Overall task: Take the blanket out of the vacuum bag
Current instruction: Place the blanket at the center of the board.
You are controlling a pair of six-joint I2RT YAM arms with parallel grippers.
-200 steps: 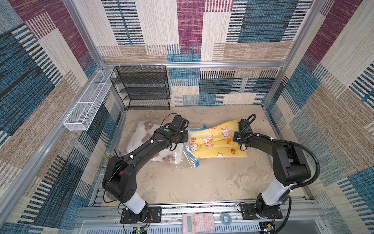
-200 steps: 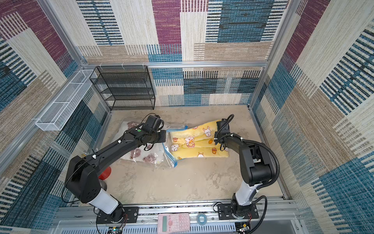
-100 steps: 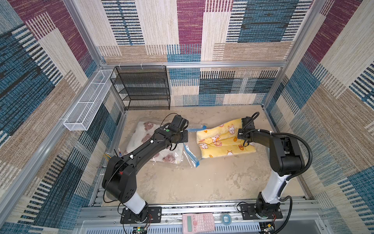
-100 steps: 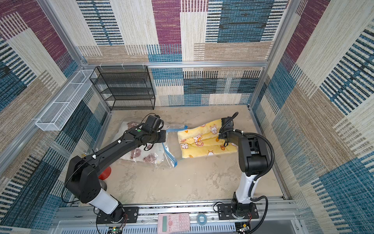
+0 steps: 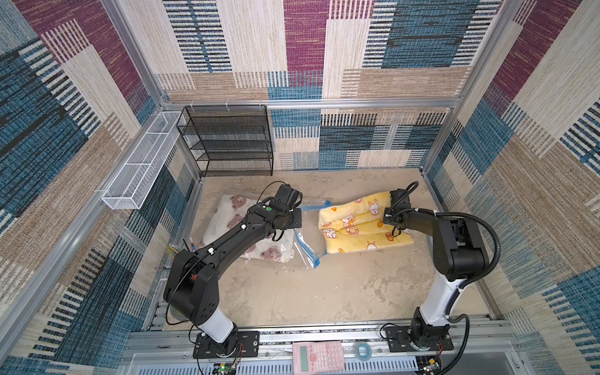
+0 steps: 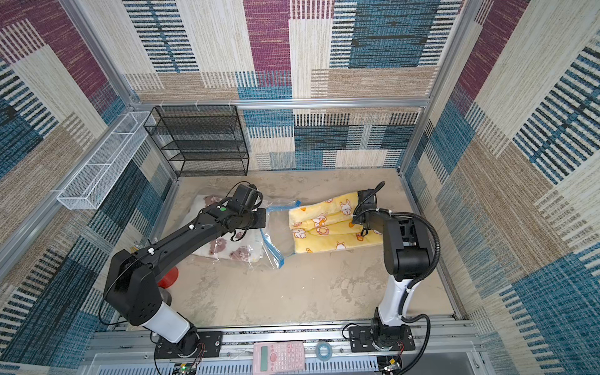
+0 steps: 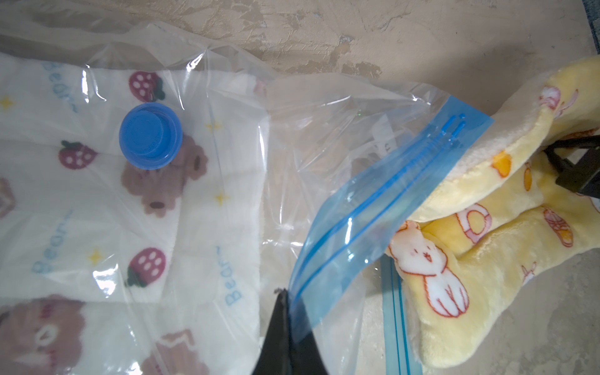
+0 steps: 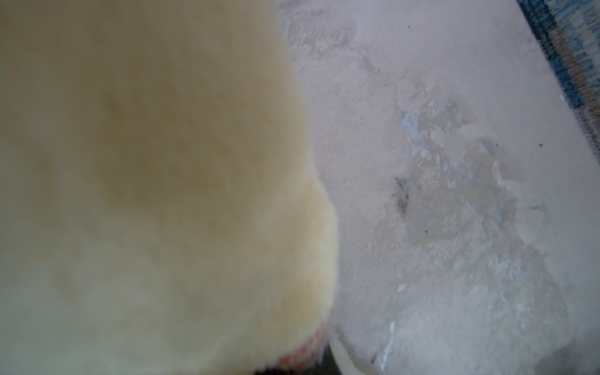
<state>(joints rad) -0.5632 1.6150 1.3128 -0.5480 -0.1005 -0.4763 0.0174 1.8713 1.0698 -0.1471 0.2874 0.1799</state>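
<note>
Yellow blanket (image 5: 354, 227) with a rabbit print lies fully outside the vacuum bag (image 5: 302, 246), folded in thick layers on the tabletop (image 5: 324, 285), close to its right edge. One end of it is just beside the open mouth of the bag. The right gripper (image 5: 389, 218) is clamped on a fold at the blanket's far right part; in the right wrist view the yellow plush (image 8: 146, 162) fills most of the picture.

The clear bag rests along the left side of the tabletop, and a white bear-print blanket (image 7: 81, 211) is inside it, under the round blue valve cap (image 7: 150, 135). The left gripper (image 7: 283, 302) is closed tight on the bag's blue zip strip (image 7: 373, 207), holding this flap raised. A black mesh rack (image 5: 232, 143) stands at the far left corner.
</note>
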